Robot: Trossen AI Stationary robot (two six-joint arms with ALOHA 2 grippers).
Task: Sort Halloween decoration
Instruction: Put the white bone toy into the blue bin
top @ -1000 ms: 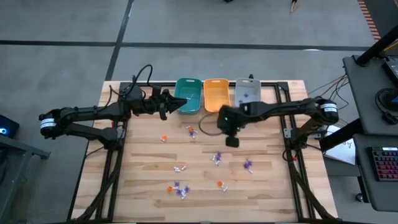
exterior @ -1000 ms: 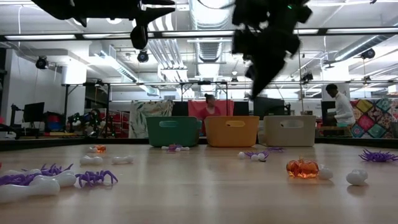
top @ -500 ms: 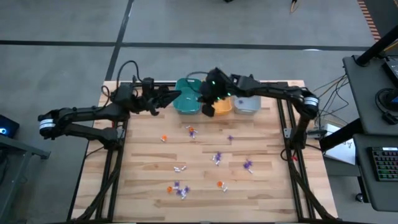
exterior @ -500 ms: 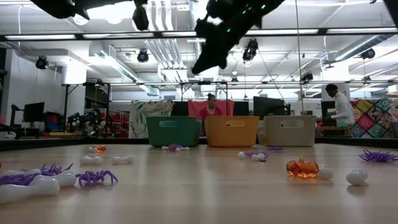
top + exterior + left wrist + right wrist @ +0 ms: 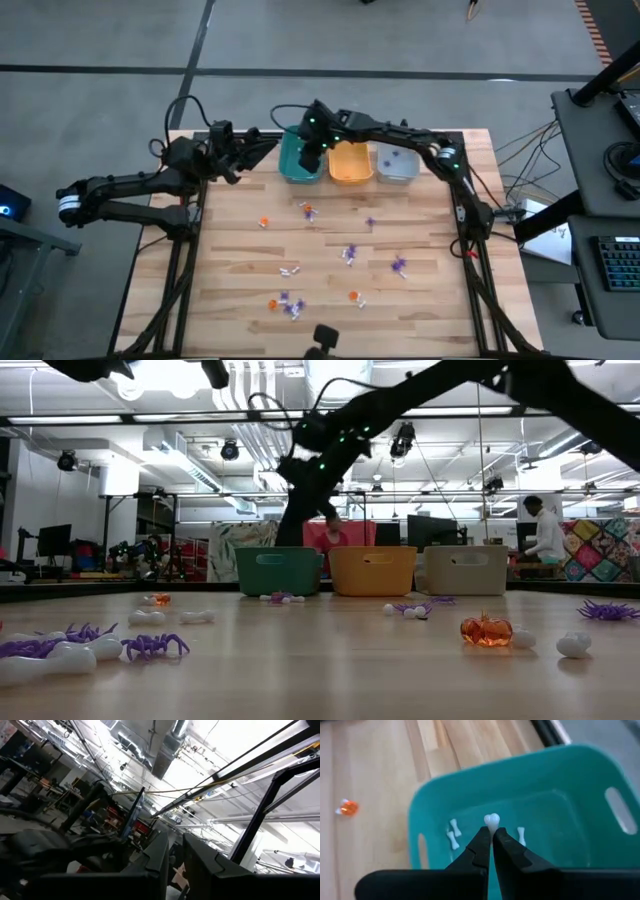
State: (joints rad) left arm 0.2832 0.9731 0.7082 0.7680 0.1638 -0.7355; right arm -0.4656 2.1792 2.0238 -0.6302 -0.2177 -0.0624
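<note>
right wrist view: a white bone trinket (image 5: 491, 821) is pinched upright in the clenched right gripper (image 5: 491, 840), directly above the teal bin (image 5: 560, 775); release straight down is judged sufficient. the left gripper (image 5: 243, 157) is held nearly closed beside the bin.

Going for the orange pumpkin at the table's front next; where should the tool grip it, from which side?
Probably from straight above, closing across the round body of the orange pumpkin: it sits upright and low on the wood. A white piece lies close beside it, so keep clear of that side.
</note>
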